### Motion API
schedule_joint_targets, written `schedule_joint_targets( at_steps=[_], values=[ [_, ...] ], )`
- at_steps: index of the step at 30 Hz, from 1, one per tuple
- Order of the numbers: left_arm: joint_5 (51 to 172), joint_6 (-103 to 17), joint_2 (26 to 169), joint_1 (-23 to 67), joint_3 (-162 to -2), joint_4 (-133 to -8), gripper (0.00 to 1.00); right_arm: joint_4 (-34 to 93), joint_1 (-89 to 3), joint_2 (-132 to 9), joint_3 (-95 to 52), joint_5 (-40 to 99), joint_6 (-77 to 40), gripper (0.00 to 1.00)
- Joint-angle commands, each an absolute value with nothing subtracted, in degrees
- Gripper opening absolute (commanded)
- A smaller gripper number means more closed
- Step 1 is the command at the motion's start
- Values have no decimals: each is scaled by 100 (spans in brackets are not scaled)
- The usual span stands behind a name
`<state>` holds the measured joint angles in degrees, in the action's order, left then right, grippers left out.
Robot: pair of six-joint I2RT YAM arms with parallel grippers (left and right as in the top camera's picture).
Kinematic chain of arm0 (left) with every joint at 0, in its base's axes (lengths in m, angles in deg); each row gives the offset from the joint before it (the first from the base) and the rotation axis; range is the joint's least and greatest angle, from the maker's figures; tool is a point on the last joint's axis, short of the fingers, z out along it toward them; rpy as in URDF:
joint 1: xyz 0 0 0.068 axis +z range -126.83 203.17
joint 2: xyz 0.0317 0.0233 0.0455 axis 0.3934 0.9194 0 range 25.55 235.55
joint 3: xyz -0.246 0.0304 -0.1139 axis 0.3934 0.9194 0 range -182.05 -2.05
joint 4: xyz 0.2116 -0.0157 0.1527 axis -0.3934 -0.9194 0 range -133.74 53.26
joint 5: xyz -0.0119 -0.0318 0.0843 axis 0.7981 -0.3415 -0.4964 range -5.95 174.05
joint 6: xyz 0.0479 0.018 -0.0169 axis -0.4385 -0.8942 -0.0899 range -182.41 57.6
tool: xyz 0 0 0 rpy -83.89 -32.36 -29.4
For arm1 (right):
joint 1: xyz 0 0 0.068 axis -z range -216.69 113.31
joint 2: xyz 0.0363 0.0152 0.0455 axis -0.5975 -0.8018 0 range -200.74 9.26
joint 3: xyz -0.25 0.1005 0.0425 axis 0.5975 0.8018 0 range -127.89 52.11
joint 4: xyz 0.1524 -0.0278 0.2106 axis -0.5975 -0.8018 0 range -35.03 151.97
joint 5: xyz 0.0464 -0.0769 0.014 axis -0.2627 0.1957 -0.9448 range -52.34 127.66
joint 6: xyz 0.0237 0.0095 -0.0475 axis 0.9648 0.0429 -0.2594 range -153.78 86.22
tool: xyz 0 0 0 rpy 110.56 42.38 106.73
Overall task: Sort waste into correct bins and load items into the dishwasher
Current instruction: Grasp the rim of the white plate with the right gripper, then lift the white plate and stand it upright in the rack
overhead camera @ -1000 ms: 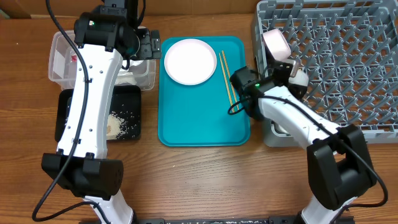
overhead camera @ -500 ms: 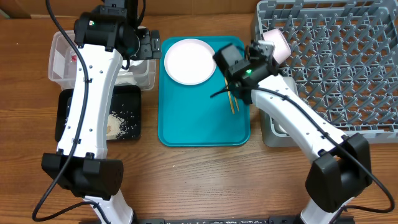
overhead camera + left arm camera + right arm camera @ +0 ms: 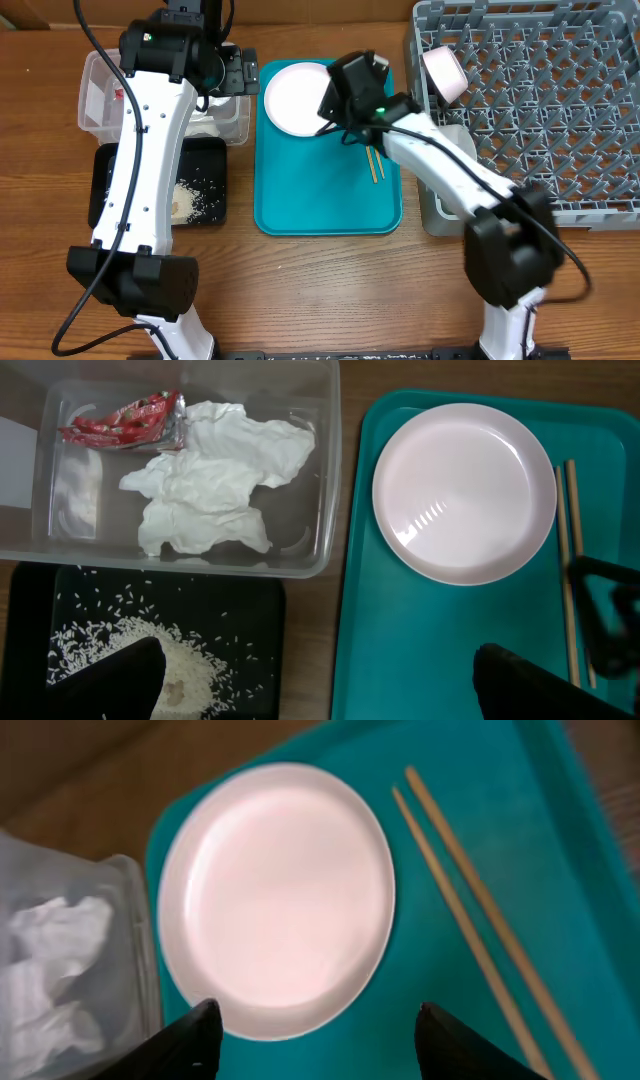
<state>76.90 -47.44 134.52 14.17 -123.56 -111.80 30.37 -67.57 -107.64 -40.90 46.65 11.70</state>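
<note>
A pale pink-white plate [image 3: 295, 95] lies at the back of the teal tray, with two wooden chopsticks [image 3: 373, 165] to its right. My right gripper [image 3: 338, 100] hovers open and empty over the plate's right edge. In the right wrist view its fingers [image 3: 318, 1020] straddle the near rim of the plate [image 3: 275, 895], with the chopsticks [image 3: 470, 910] to the right. My left gripper [image 3: 235, 72] is open and empty above the clear tub's right end. The tub [image 3: 330, 480] holds a red wrapper [image 3: 125, 420] and crumpled napkins [image 3: 220, 475]. Rice [image 3: 110, 645] lies in the black tray [image 3: 250, 610].
The teal tray [image 3: 320, 190] sits mid-table. The grey dish rack [image 3: 540, 90] stands at the right, with a pale bowl [image 3: 442, 72] on edge at its left side. The clear tub [image 3: 95, 90] and black tray [image 3: 105, 195] are at the left.
My right arm has swung left from the dish rack's edge, across the chopsticks, to above the plate. The left arm has not moved.
</note>
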Motion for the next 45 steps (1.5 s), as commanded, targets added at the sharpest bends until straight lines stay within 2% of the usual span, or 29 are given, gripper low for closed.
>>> schedule_joint_targets(
  at_steps=[1, 6, 11, 14, 17, 20, 28, 31, 37, 45],
  values=[
    [7650, -4650, 13349, 1404, -12432, -11170, 100, 3225, -6748, -11221, -4150, 4440, 1602, 63],
    [7650, -4653, 13349, 1404, -12432, -11172, 100, 3319, -6763, -11584, -4150, 4442, 1738, 54],
    [7648, -4650, 13349, 1404, -12432, -11170, 100, 3405, -6778, -11870, -4150, 4438, 1751, 40],
    [7650, -4653, 13349, 1404, -12432, -11170, 100, 3402, -6787, -11959, -4150, 4438, 1751, 37],
    [7650, -4650, 13349, 1404, -12432, -11170, 100, 3391, -6785, -11979, -4150, 4440, 1751, 29],
    [7650, -4653, 13349, 1404, -12432, -11170, 100, 3387, -6785, -11979, -4150, 4442, 1751, 27],
    [7648, -4650, 13349, 1404, -12432, -11170, 100, 2806, -6765, -11922, -4198, 3839, 1720, 4],
    [7650, -4653, 13349, 1404, -12432, -11170, 100, 2515, -6700, -11723, -4287, 3708, 1699, 4],
    [7648, -4653, 13349, 1404, -12432, -11170, 100, 1979, -6424, -10838, -4611, 3760, 689, 4],
    [7648, -4650, 13349, 1404, -12432, -11170, 100, 1534, -5843, -9066, -4960, 4768, -885, 4]
  ],
)
